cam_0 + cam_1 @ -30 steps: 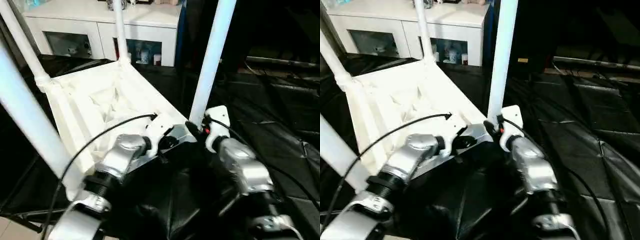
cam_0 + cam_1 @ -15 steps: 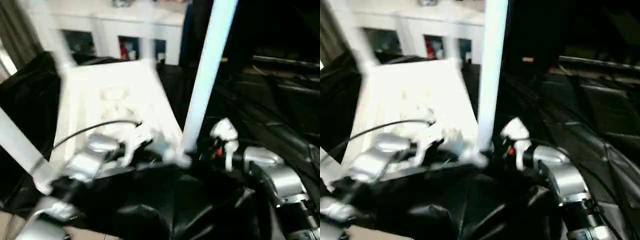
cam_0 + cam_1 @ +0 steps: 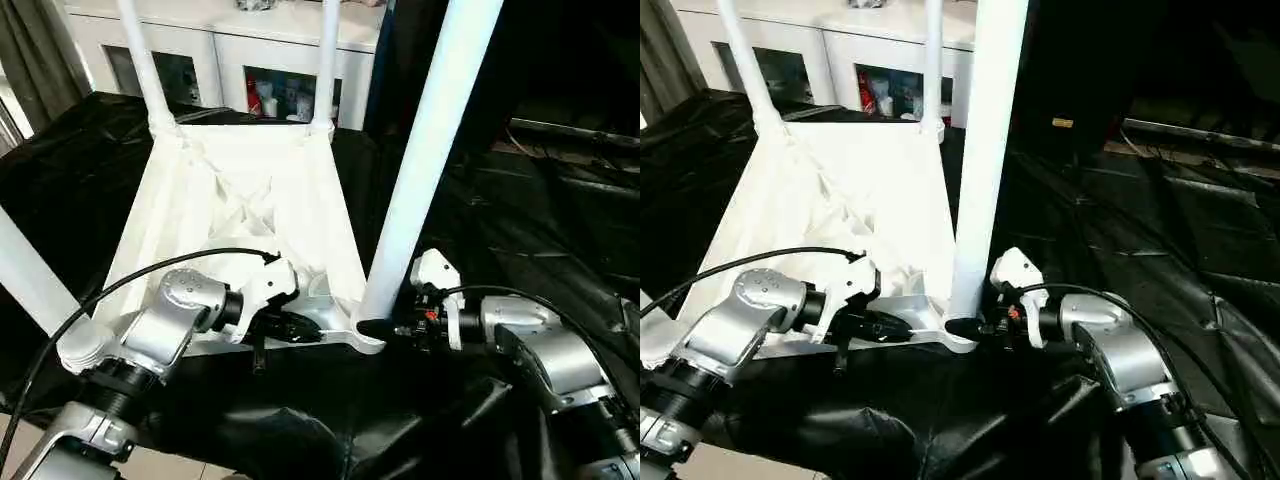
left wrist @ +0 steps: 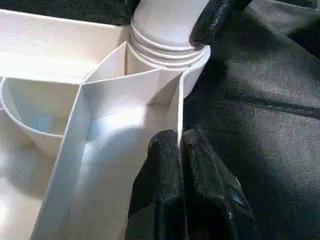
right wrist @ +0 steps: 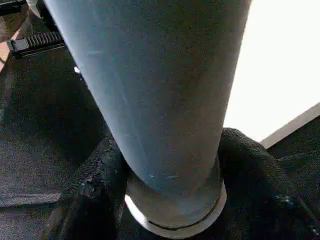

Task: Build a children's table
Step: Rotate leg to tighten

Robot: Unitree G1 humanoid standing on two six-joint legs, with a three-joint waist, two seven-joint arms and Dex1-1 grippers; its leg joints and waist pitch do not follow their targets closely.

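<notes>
One table top lies upside down on a black sheet, ribbed underside up, and four white legs stand in its corner sockets: a near left leg at the picture's left edge, a far left leg, a far right leg and a near right leg, the thickest in view. There are two grippers, one on each silver forearm.

At the left, the left gripper lies along the near edge of the top, between the near left leg and the near right one. The head views give only its black fingers against the white rim; the left wrist view adds that the two fingers are pressed together with a thin upright rib of the top pinched between them, just short of the ringed corner socket.

At the right, the right gripper reaches in level from the right to the foot of the near right leg. The right wrist view shows what the head views hide: its two black fingers stand on either side of the leg, spread to the tube's width and pressed against it just above the socket collar.

Behind the far edge of the top stands a white cabinet with glass doors.
</notes>
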